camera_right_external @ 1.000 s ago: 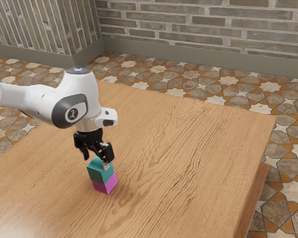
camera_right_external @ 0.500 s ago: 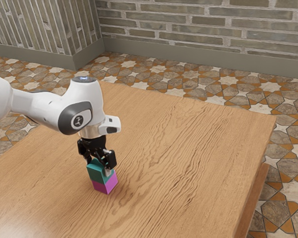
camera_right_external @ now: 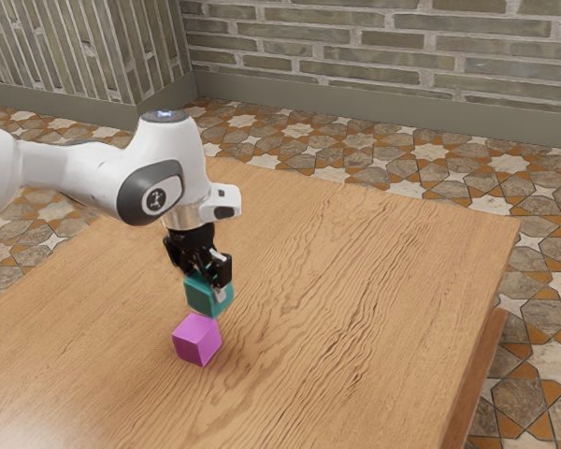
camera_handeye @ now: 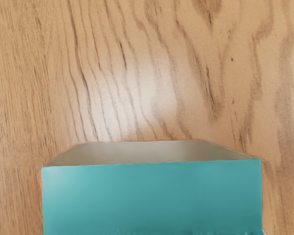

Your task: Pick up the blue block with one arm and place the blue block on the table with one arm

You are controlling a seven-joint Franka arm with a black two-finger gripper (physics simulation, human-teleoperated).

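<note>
In the exterior view my black gripper (camera_right_external: 208,275) is shut on the blue block (camera_right_external: 208,296), a teal cube, with a finger on either side of it. The block hangs in the air above the table (camera_right_external: 355,309), apart from the magenta block (camera_right_external: 197,340) that rests on the tabletop just below it. In the wrist view the blue block (camera_handeye: 152,196) sits large at the lower edge, close under my hand, with wood grain of the table (camera_handeye: 137,68) beyond it.
The wooden tabletop spreads toward the exterior view's right, its far corner (camera_right_external: 516,224) near the tiled floor (camera_right_external: 542,281). A brick wall (camera_right_external: 383,56) stands behind the table.
My gripper came down over the blue block, closed on it and lifted it off the magenta block, shifting slightly toward the exterior view's right. The magenta block has stayed put.
</note>
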